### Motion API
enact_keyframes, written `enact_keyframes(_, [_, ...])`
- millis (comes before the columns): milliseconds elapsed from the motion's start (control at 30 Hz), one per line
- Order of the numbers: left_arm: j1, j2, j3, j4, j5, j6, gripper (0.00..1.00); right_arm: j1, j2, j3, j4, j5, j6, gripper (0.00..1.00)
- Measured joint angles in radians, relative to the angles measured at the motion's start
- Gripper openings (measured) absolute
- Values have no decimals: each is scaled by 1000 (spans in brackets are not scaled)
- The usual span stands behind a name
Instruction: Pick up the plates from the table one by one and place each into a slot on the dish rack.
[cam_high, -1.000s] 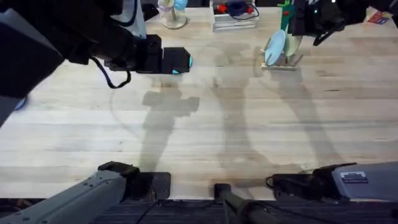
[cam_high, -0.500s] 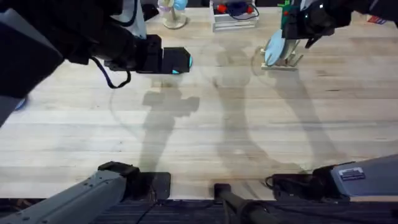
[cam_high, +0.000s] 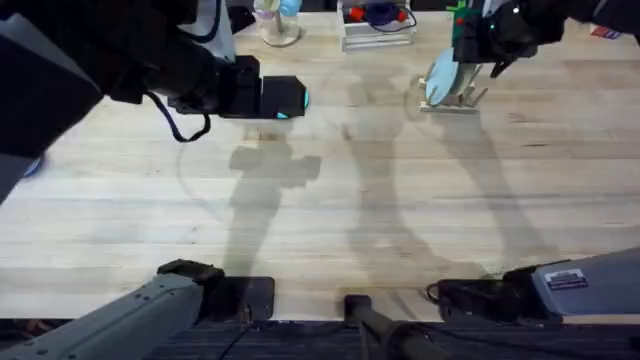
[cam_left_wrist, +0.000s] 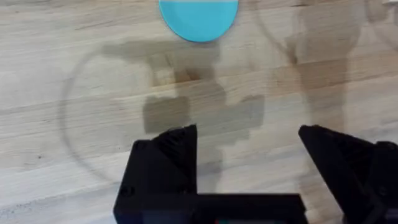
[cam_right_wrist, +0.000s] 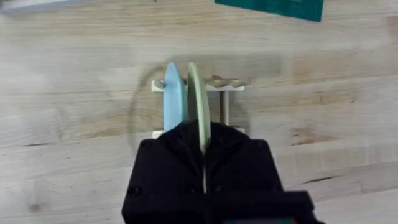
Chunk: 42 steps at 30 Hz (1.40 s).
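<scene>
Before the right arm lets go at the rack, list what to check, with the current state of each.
1. Pale cream-yellow round plate upright in small light-wood dish rack: ok.
2. Its edge seated on the rack base: cannot tell.
3. Right gripper shut on it: ok.
4. Whitish-blue plate upright in the next slot: ok.
5. Left gripper open: ok.
6. Bright sky-blue round plate racked: not ok, flat on pale wooden table.

Wooden table (cam_high: 400, 200): dish rack (cam_high: 452, 100), sky-blue plate (cam_left_wrist: 198, 17).
</scene>
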Motion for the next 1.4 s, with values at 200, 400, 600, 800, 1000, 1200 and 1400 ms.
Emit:
enact_keyframes(200, [0,0,0,0,0,0,994,0,0,0,0,0,0,28])
enact_keyframes(400, [0,0,0,0,0,0,993,0,0,0,0,0,0,28])
enact_keyframes(600, [0,0,0,0,0,0,993,0,17,4,6,1,0,28])
enact_keyframes(800, [0,0,0,0,0,0,993,-1,22,9,7,1,0,28])
enact_keyframes(1000, [0,0,0,0,0,0,993,-1,23,9,8,0,0,28])
enact_keyframes(1200, [0,0,0,0,0,0,993,-1,23,9,8,0,1,43])
enact_keyframes(1400, [0,0,0,0,0,0,993,-1,23,9,10,1,1,88])
